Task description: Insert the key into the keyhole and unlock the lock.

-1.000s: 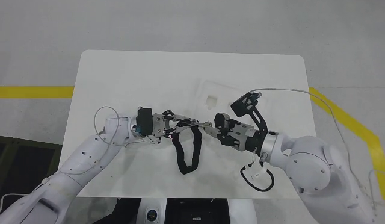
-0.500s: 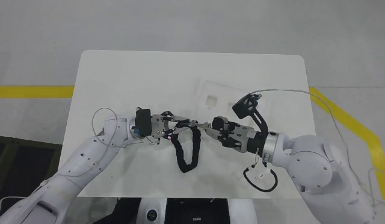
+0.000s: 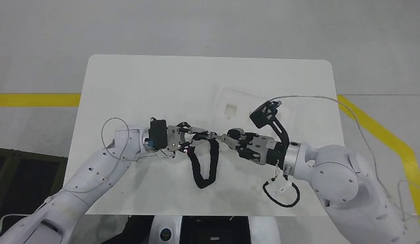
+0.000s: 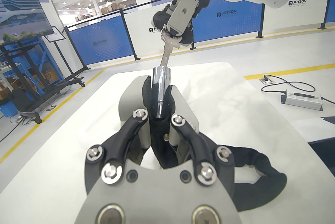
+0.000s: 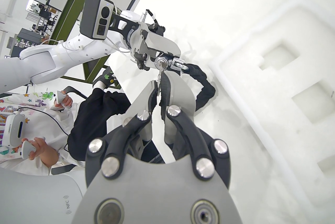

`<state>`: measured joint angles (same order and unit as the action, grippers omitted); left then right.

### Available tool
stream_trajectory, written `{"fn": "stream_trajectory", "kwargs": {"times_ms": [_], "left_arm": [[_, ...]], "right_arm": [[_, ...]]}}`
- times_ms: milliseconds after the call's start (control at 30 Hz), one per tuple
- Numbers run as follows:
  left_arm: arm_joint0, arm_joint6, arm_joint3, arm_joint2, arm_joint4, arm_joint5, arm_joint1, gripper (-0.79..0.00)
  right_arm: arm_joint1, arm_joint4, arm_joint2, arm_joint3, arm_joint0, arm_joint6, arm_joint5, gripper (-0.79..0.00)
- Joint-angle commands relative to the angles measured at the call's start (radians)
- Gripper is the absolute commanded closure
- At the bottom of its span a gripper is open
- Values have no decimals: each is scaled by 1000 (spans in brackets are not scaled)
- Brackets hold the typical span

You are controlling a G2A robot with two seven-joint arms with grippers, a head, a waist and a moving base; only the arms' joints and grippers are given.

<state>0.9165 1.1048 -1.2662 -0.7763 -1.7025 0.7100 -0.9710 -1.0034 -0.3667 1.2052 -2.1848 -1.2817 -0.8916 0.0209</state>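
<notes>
- Grey floor (image 3: 210, 14) surrounds a white counter (image 3: 131, 80), and a yellow line (image 3: 39, 100) crosses the floor to the left and right of it.
- Over the middle of the counter, the left pincer (image 4: 158, 94) comes in from the left and is clenched on the lock (image 4: 161, 76). Its dark pads press on either side of the chrome cylinder, and the cylinder's end sticks out past the fingertips toward the right.
- The lock's black loop (image 3: 207, 168) droops from the cylinder toward the near edge. I cannot tell whether it rests on the counter.
- The right pincer (image 5: 160, 81) comes in from the right and faces the left one. It grasps the key (image 4: 166, 55) by its head, with the blade pointing left at the lock.
- The key's tip meets the end of the cylinder at the keyhole. How far it has gone in cannot be told.
- The two pincers are nearly in line, tip to tip, with the bare stretch of blade between them.
- A white foam tray (image 3: 275, 94) lies on the counter just beyond the right pincer, on the far side and right of the middle. It has square recesses pressed into it.
- A grey power brick (image 4: 301, 99) with a black cord lies on the floor, off the counter.
</notes>
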Motion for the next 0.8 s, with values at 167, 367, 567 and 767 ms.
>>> {"fn": "stream_trajectory", "kwargs": {"times_ms": [167,367,567,767], "left_arm": [[1,-23,-12,-1,-32,-6,0,0],[5,-45,-25,-3,-48,-8,0,0],[8,-63,-40,-5,-58,-9,-1,0],[10,-93,-46,-10,-66,-12,-1,0]], "right_arm": [[-2,-6,-13,9,16,-15,-18,0],[0,-10,-13,8,34,-57,-33,0],[-2,-21,-32,6,52,-77,-50,0],[-2,-79,-48,-20,62,-84,-93,0]]}}
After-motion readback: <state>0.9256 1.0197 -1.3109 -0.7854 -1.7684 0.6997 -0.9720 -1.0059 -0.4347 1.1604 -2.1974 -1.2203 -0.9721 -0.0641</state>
